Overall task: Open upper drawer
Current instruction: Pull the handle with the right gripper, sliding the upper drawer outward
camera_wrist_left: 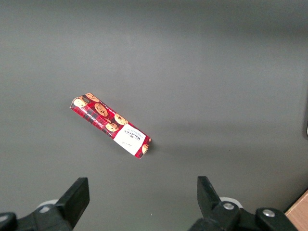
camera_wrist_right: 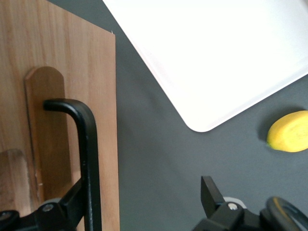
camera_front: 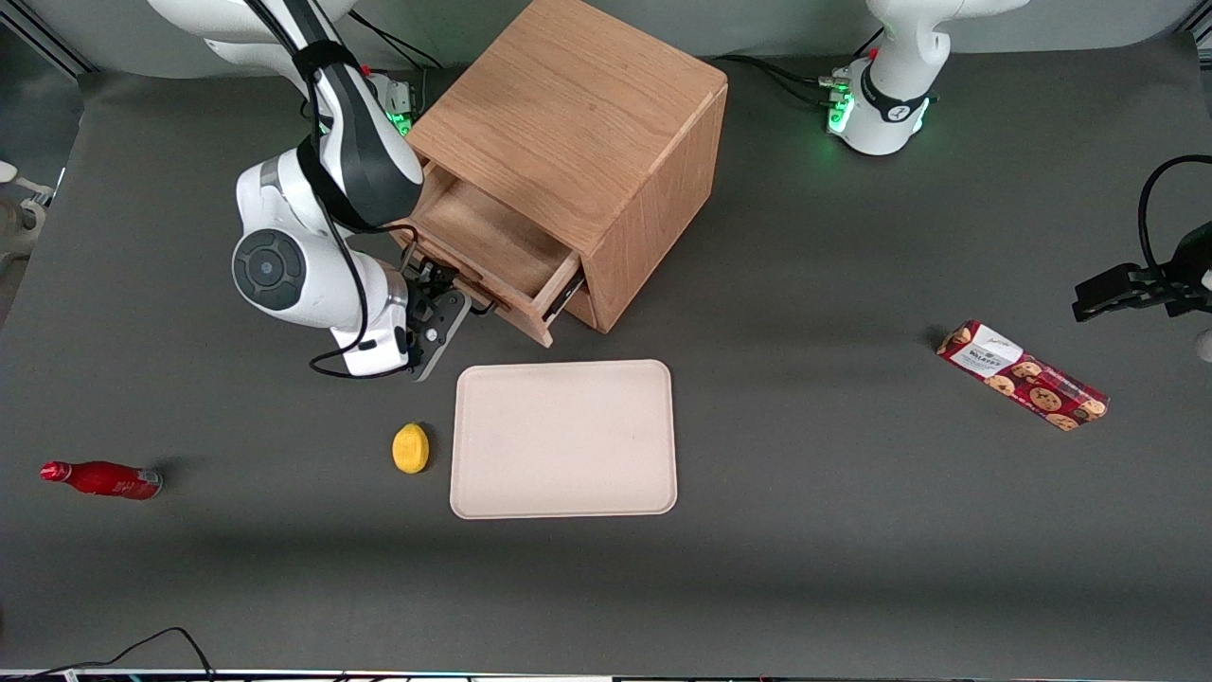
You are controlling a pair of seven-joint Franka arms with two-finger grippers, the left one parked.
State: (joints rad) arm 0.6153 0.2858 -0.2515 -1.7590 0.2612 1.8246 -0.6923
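Item 1: upper drawer (camera_front: 492, 248) of the light oak cabinet (camera_front: 578, 123), pulled partway out of its tier toward the front camera, its bare wooden tray floor exposed and its front panel (camera_wrist_right: 72, 96) standing clear of the cabinet face. Item 2: thin black bar handle (camera_wrist_right: 86, 144) mounted on that front panel, seen close up in the right wrist view. Item 3: gripper (camera_front: 453, 301) of the working arm, positioned at the drawer's front edge, just nearer the front camera than the cabinet; its fingers are spread, with 1 finger (camera_wrist_right: 72, 204) against the drawer front beside the handle bar and the other finger (camera_wrist_right: 211, 195) well apart over the dark table (camera_front: 852, 521), so nothing is pinched between them. Item 4: pale pink rectangular tray (camera_front: 563, 439), flat on the table, nearer the front camera than the drawer and close to it. Item 5: yellow lemon (camera_front: 410, 448), lying just beside the tray on the working arm's side, not touching it. Item 6: red bottle (camera_front: 102, 479), on its side toward the working arm's end of the table, well apart from the lemon. Item 7: red cookie box (camera_front: 1023, 375) printed with biscuit pictures and a white label, lying flat toward the parked arm's end of the table, well apart from the tray.
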